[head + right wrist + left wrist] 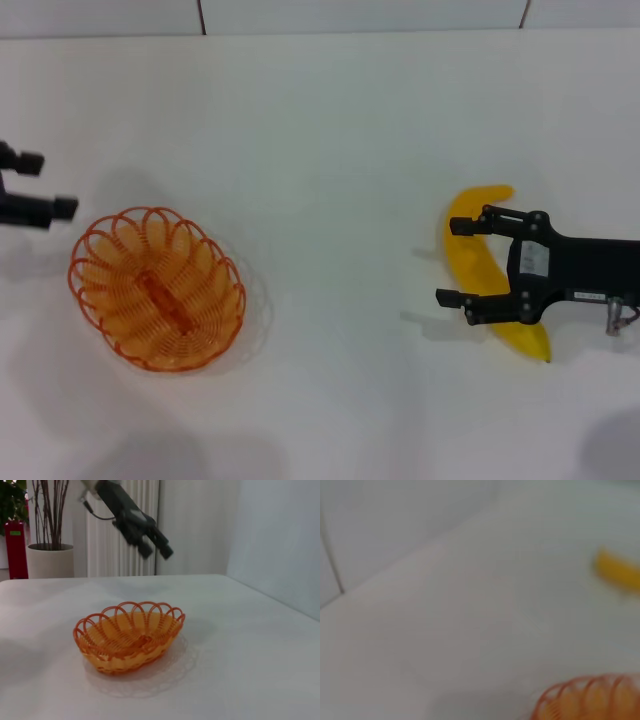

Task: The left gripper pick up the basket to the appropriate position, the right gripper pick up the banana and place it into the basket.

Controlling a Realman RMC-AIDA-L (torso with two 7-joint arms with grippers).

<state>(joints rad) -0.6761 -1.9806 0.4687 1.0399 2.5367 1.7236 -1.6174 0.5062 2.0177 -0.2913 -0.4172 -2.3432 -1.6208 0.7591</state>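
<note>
Fingers of the right gripper [458,262] stand apart at the right of the head frame, one above the other, straddling the middle of the banana [468,262]; from overhead I cannot tell whether the tips are down at the fruit's level or poised above it, and nothing is clamped. The banana lies flat on the white table [330,150], a smooth yellow crescent with tapered ends, its bulge facing frame left and its lower tip poking out below the claw. Well apart, at lower left of the frame, sits the basket [157,289], a shallow oval of orange wire with a looped rim and a woven orange floor, empty and resting on the table. The left gripper [35,185] pokes in at the left edge, just beside the basket's upper rim but not touching it; in the right wrist view it hangs in the air above and behind the basket, and its fingers are parted. As for risks, the banana's slick curved skin could roll or pivot if the fingers close off its centre line or too high, leaving it skewed or dropped. The open wire loops could snag a fingertip, and so light a basket may skid or tip if caught by one rim only.
</note>
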